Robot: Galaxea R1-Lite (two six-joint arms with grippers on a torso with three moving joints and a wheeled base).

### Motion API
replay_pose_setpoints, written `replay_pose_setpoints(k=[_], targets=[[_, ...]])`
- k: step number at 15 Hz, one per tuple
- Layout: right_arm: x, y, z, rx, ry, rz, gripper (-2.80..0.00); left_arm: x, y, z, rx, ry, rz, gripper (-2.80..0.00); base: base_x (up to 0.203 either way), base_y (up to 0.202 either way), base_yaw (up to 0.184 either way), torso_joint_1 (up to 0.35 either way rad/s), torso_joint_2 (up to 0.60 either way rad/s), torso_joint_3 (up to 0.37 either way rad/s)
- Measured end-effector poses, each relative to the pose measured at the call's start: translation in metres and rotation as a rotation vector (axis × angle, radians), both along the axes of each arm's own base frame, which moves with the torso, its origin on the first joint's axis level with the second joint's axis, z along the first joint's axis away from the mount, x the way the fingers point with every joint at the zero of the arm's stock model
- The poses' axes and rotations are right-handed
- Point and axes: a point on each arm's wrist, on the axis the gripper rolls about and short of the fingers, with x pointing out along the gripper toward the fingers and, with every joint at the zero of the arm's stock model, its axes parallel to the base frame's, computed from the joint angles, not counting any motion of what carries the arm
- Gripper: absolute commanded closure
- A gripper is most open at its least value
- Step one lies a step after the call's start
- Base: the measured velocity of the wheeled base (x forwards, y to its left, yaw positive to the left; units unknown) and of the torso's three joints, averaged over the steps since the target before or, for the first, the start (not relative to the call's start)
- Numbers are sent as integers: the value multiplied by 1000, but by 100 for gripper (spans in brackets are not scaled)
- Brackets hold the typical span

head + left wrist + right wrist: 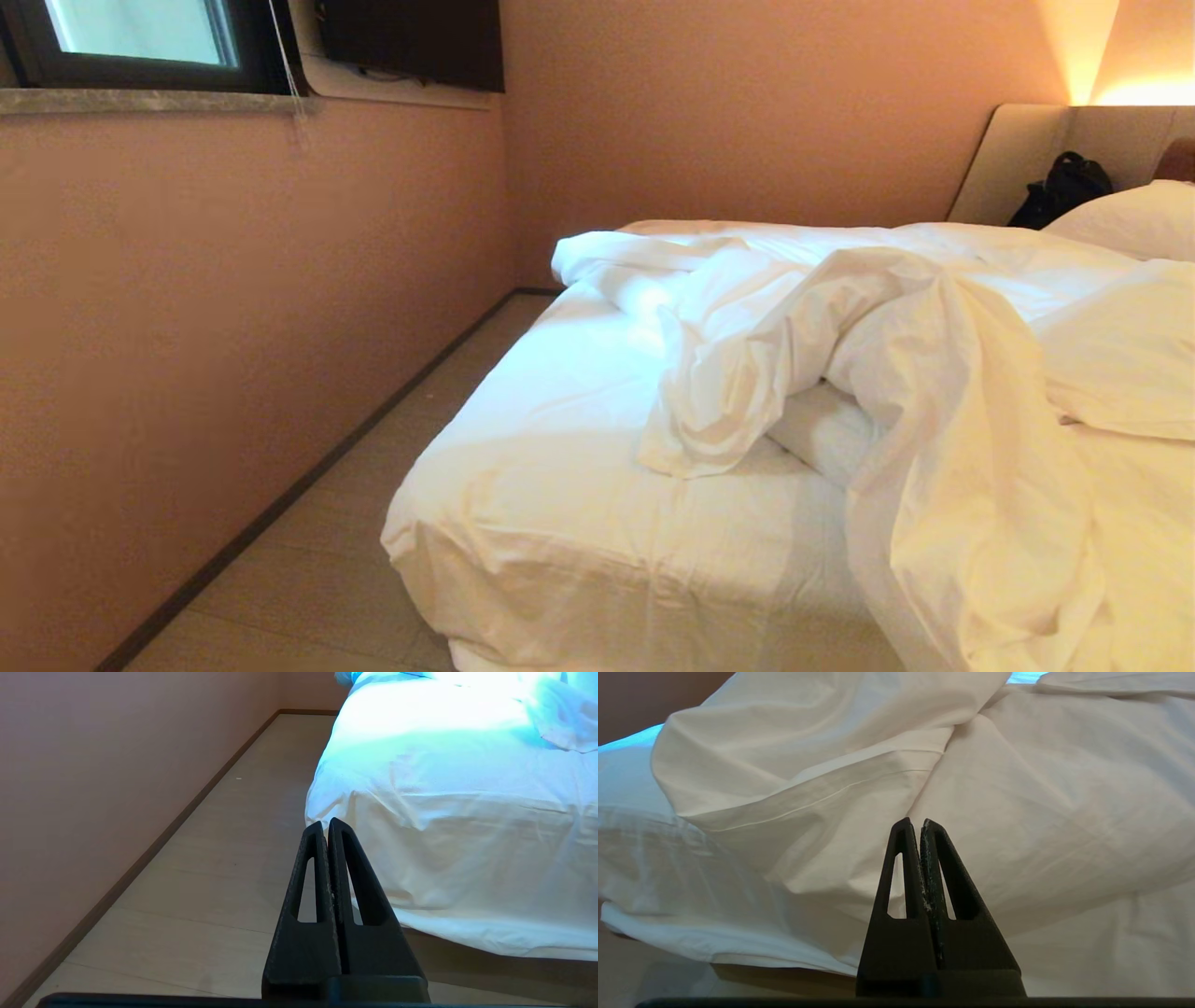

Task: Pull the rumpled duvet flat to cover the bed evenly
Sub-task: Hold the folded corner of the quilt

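Head view: the bed [560,485] fills the right half of the scene, its near left corner covered only by the taut sheet. The duvet [896,373] lies rumpled in a heap across the middle and right of the mattress; one fold trails toward the far left corner, another hangs over the near edge at the right. Two pillows [1130,359] lie at the right, by the headboard [1027,154], against which a black bag [1060,191] leans. A strip of floor [317,569] runs between the bed and the left wall, which bears a window [140,42]. Neither arm appears in this view.

Left wrist view: the left gripper [325,823] has its fingers pressed together, holding nothing, held level well above the floor, short of the bed and pointing toward its near left corner.

Right wrist view: the right gripper [916,823] is likewise pressed together and empty, pointing at the duvet's hanging folds, near them but apart.
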Motion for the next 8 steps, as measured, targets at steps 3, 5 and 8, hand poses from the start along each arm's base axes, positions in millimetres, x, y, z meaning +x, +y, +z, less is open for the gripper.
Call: replay_pose_setpoints(k=[3,5,8], targets=[[0,0,0,0,0,0,0,0,0,0,-2,2,0,0,0,0,0,0,0,0],[0,0,0,0,0,1,0,0,0,0,-3,2,0,0,0,0,0,0,0,0],[0,0,0,0,1,0,0,0,0,0,-2,2,0,0,-42,0,0,2,1,-2]])
